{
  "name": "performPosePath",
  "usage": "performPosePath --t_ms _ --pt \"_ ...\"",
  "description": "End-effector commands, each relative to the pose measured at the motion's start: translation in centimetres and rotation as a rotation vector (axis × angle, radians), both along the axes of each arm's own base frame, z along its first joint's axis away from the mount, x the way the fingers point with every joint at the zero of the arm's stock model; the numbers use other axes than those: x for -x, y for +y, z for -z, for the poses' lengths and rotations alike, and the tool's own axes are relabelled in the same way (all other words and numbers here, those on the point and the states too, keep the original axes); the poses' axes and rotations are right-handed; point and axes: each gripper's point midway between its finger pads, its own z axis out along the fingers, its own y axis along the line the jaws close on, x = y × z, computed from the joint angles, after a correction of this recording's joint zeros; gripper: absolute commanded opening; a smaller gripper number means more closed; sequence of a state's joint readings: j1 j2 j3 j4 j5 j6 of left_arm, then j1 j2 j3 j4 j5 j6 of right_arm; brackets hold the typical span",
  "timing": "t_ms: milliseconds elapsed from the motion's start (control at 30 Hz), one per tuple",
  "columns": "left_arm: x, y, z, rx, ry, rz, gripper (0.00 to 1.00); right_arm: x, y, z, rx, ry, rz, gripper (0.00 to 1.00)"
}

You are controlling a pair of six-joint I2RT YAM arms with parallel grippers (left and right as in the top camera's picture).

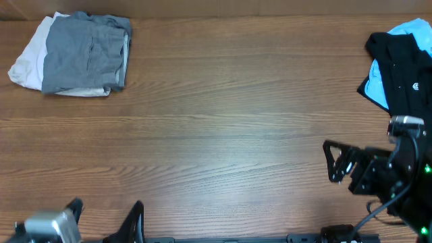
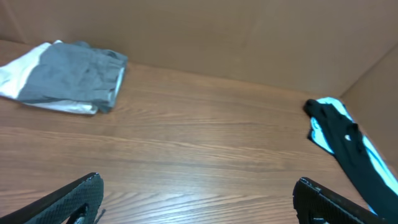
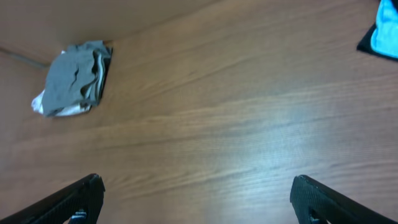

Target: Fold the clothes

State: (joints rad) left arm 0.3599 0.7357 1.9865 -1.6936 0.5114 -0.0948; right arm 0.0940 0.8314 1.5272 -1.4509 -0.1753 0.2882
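A folded grey garment (image 1: 84,54) lies on a folded white one (image 1: 27,61) at the table's far left; the stack also shows in the left wrist view (image 2: 71,76) and the right wrist view (image 3: 74,78). A crumpled black garment (image 1: 405,67) lies over a light blue one (image 1: 413,28) at the far right; the black garment also shows in the left wrist view (image 2: 351,149). My left gripper (image 1: 104,217) is open and empty at the front left edge. My right gripper (image 1: 332,162) is open and empty at the front right, below the black garment.
The wooden table (image 1: 223,128) stretches between the two piles. A brown wall (image 2: 236,31) borders the far edge. The arm bases and cables sit along the front edge (image 1: 337,235).
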Motion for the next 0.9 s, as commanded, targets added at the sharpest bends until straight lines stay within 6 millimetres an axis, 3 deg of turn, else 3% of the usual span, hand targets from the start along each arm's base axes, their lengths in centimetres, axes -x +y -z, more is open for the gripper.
performPosePath --t_ms 0,367,867 --pt "0.0 1.0 0.7 -0.044 0.009 -0.046 1.00 -1.5 -0.3 0.9 0.020 0.015 0.019 1.00" --pt "0.1 1.0 0.7 -0.044 0.012 -0.046 1.00 -2.8 -0.2 2.0 0.027 0.076 0.018 1.00" --pt "0.1 1.0 0.7 -0.044 0.012 -0.046 1.00 -2.9 -0.2 2.1 0.027 0.084 0.018 1.00"
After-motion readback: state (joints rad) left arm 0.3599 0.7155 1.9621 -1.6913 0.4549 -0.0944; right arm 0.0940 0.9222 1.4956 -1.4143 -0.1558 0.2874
